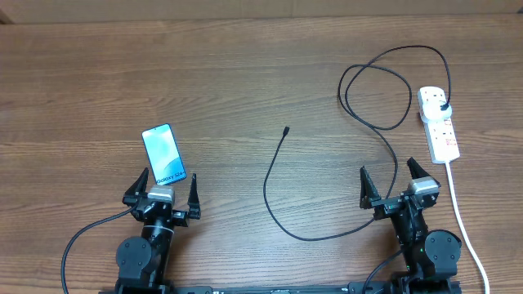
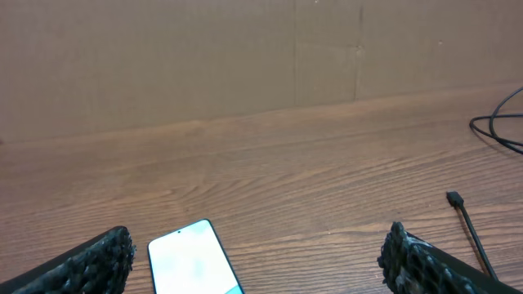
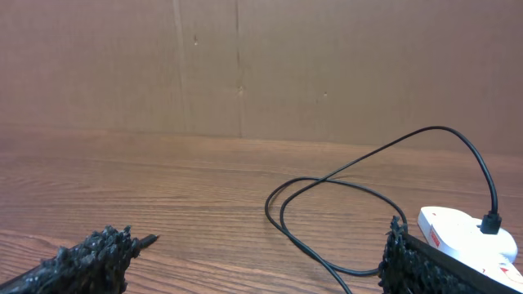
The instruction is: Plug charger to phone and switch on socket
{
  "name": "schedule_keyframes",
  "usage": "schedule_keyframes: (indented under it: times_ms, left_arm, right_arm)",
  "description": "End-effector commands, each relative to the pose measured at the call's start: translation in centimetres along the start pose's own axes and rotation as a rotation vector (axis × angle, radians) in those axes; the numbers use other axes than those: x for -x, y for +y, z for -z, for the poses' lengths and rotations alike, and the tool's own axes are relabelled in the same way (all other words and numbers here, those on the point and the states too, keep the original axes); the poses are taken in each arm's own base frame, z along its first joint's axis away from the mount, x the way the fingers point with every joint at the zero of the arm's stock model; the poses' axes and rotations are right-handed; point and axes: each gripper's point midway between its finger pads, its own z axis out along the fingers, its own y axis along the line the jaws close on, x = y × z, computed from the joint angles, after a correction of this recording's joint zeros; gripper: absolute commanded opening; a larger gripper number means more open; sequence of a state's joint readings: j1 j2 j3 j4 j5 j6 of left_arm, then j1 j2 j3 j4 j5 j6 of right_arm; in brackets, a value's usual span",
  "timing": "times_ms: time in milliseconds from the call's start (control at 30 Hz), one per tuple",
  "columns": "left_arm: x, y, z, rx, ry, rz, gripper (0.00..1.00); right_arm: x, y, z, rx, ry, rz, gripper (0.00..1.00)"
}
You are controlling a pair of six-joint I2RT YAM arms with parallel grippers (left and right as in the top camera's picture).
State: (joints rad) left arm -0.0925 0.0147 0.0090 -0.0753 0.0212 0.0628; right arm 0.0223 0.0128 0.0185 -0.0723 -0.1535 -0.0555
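The phone (image 1: 164, 153) lies flat on the table at the left, screen up; its top end shows in the left wrist view (image 2: 193, 260). My left gripper (image 1: 163, 189) is open and empty just in front of it (image 2: 257, 260). The charger cable (image 1: 274, 196) curves across the middle, its connector tip (image 1: 286, 130) free on the table (image 2: 454, 198). Its black plug (image 1: 444, 109) sits in a white adapter on the white socket strip (image 1: 439, 124) at the right (image 3: 462, 233). My right gripper (image 1: 394, 178) is open and empty in front of the cable loops (image 3: 261, 253).
The strip's thick white cord (image 1: 462, 220) runs down the right side past the right arm. A brown wall (image 3: 245, 65) stands behind the wooden table (image 1: 245, 73).
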Motion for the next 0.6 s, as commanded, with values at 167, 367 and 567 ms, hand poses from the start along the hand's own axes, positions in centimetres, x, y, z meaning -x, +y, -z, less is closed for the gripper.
schedule_keyframes:
  times_ms: [167,367,567]
  left_arm:
    - [0.3,-1.2,0.1,-0.067,-0.020,-0.022,1.00]
    - [1.4,-1.2,0.2,-0.065,-0.052,-0.023,1.00]
    - [3.3,-1.1,0.6,-0.062,-0.078,-0.024,1.00]
  right_arm:
    - [-0.2,0.2,0.0,0.010,-0.002,-0.001,1.00]
    - [-0.2,0.2,0.0,0.010,-0.002,-0.001,1.00]
    - [-0.2,0.2,0.0,0.010,-0.002,-0.001,1.00]
